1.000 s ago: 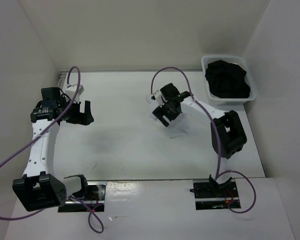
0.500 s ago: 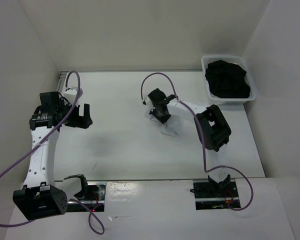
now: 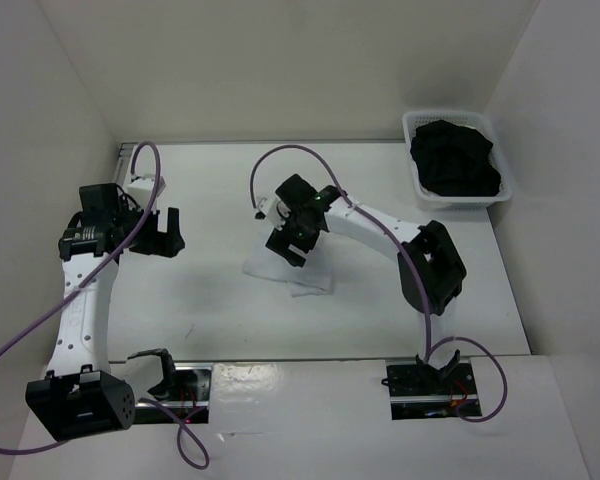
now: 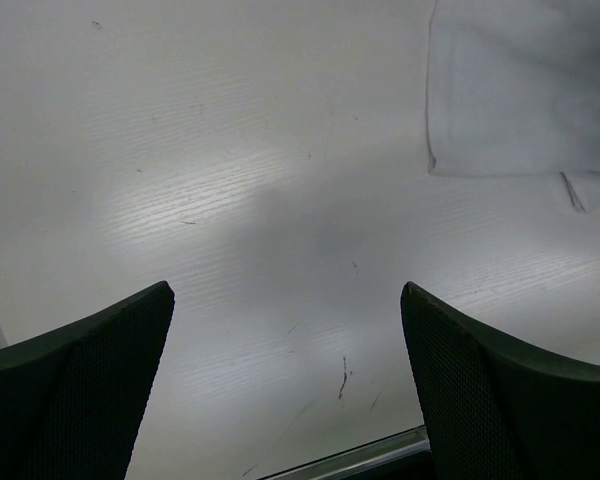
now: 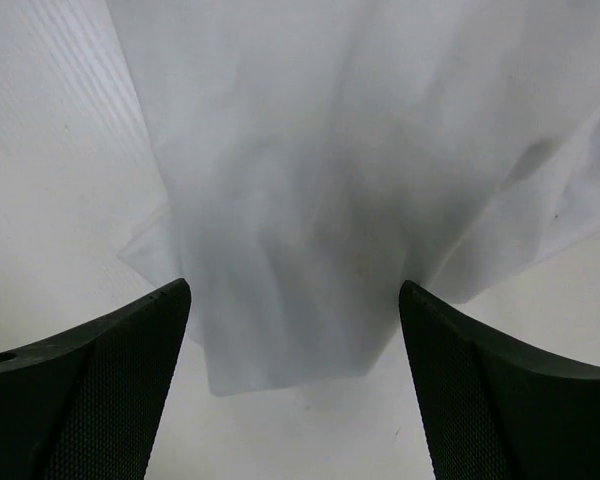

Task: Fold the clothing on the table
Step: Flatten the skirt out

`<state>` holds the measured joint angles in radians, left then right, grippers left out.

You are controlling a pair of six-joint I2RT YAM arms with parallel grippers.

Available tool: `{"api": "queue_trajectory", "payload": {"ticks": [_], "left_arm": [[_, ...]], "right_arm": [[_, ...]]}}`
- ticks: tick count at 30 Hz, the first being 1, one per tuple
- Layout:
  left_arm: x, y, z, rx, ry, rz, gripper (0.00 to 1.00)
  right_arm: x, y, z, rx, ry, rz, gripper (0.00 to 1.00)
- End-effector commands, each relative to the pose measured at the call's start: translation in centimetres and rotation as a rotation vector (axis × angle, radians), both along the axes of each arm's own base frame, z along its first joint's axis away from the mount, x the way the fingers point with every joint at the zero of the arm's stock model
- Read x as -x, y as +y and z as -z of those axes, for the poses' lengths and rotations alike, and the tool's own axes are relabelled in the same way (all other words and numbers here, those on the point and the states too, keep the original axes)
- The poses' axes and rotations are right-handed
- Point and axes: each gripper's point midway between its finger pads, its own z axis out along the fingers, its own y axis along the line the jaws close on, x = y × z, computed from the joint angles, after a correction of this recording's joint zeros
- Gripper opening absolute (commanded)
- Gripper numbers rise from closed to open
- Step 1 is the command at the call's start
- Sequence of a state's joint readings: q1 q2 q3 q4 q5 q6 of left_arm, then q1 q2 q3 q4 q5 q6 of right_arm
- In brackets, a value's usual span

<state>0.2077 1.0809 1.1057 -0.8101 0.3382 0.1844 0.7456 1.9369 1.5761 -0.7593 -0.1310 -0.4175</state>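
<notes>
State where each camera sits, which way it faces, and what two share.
Top external: above and behind the robot, looking down at the table, left arm, right arm, clothing.
Left wrist: on the left arm, facing down at the table; left gripper open below, clothing's edge top right.
Right wrist: on the right arm, facing down onto the clothing; right gripper open at the bottom.
Shared: all three show the clothing.

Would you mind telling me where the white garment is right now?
In the top view, the clothing lies near the middle of the table, partly under the right gripper, well left of the white basket.
</notes>
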Motion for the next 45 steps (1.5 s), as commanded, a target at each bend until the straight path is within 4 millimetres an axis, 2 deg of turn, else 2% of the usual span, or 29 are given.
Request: {"api": "queue_trajectory", "payload": {"ticks": [1,2,3,4,6,8,9,10,11,14,16,18,21,27,28,33,34,39,40,41,45], "left_arm": [[0.1,-0.1,-0.5,-0.003,-0.015,0.011,1.0],[0.1,-0.1,-0.5,-0.003,-0.015,0.011,1.0],[0.1,0.1,-0.7,-0.008,-0.019,-0.005,1.0],[0.2,0.3,-0.6,-0.012,-0.015,-0.021,1.0],[0.2,1.1,-1.2,-0.022,-0.038,-0.072,1.0],[0.5,1.8,-1.5,-0.029,-0.055,-0.113,1.0],[0.4,2.7,-1.8,-0.044,-0.07,-0.159,1.0],[0.8,3.4,-1.8,-0.049,-0.072,-0.199,1.0],[0.7,3.9,-1.9,-0.047,-0.077,-0.228,1.0],[1.1,4.8,-1.7,-0.057,-0.072,-0.275,1.0],[1.3,5.2,-1.9,-0.057,-0.078,-0.301,1.0],[1.3,5.5,-1.9,-0.057,-0.078,-0.312,1.0],[1.5,5.7,-2.2,-0.059,-0.087,-0.323,1.0],[1.8,5.9,-2.7,-0.064,-0.108,-0.333,1.0],[1.8,5.9,-2.7,-0.064,-0.108,-0.333,1.0],[1.7,5.9,-2.5,-0.062,-0.099,-0.332,1.0],[1.7,5.9,-2.5,-0.062,-0.099,-0.332,1.0],[1.7,5.9,-2.5,-0.062,-0.099,-0.332,1.0],[1.8,5.9,-2.7,-0.064,-0.108,-0.333,1.0],[1.8,5.9,-2.7,-0.064,-0.108,-0.333,1.0],[1.8,5.9,-2.7,-0.064,-0.108,-0.333,1.0]], "right_arm": [[0.0,0.3,-4.5,-0.05,-0.081,-0.024,0.89],[-0.3,1.4,-6.0,-0.08,-0.112,-0.038,0.89],[0.1,2.0,-6.6,-0.087,-0.118,-0.053,0.89],[0.9,3.5,-6.6,-0.087,-0.132,-0.086,0.89],[1.1,5.4,-6.6,-0.087,-0.177,-0.101,0.89],[3.1,7.6,-5.2,-0.063,-0.188,-0.158,0.88],[3.7,8.3,-4.8,-0.055,-0.196,-0.175,0.88],[5.1,9.8,-3.8,-0.053,-0.19,-0.216,0.88],[5.7,10.3,-3.1,-0.044,-0.182,-0.234,0.88],[6.7,12.1,-1.3,-0.041,-0.183,-0.281,0.87],[6.3,12.8,-0.8,-0.052,-0.198,-0.289,0.87],[5.9,12.9,0.4,-0.034,-0.208,-0.289,0.86],[4.9,13.1,1.1,-0.032,-0.219,-0.272,0.86],[4.1,14.6,1.7,-0.066,-0.236,-0.252,0.83],[3.7,15.0,1.1,-0.078,-0.257,-0.244,0.83],[3.2,15.9,2.1,-0.081,-0.253,-0.236,0.82],[2.6,15.7,2.2,-0.075,-0.259,-0.222,0.82],[2.1,15.8,3.5,-0.066,-0.244,-0.219,0.8],[1.5,15.7,3.1,-0.074,-0.251,-0.208,0.8],[1.5,15.6,3.8,-0.064,-0.244,-0.208,0.79],[1.1,15.3,4.3,-0.055,-0.238,-0.2,0.75]]}}
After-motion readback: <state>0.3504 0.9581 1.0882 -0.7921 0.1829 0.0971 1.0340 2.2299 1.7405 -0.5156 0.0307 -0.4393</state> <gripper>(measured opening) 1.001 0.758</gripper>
